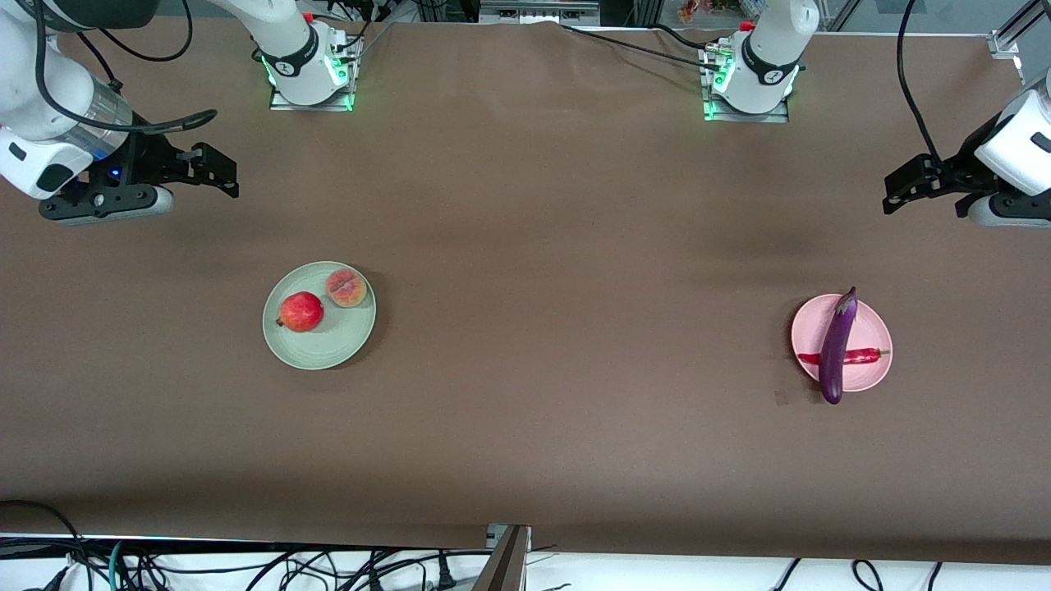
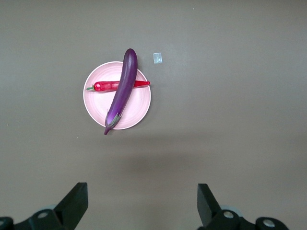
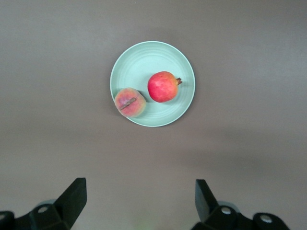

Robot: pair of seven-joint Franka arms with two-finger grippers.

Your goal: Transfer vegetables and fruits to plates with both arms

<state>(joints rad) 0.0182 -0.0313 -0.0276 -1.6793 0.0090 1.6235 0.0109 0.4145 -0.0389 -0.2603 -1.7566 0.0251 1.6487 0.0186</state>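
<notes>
Purple eggplant (image 1: 837, 349) crosses red chili (image 1: 860, 356) on pink plate (image 1: 878, 328); small pale scrap (image 2: 157, 58) beside plate; we see left gripper (image 1: 899, 187) and right gripper (image 1: 218, 171) spread, empty.

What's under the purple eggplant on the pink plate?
A thin red chili pepper lies crosswise under the long glossy purple eggplant, both on the round pink plate. The chili's middle is covered; only its two ends show.

My two arms are white and jointed with dark rings at the joints. Each base shows green lights and a red fitting. Black cables trail along both. My right gripper (image 1: 215, 174) and left gripper (image 1: 901, 190) are black, two-fingered; small screws seem visible on the finger mounts.
</notes>
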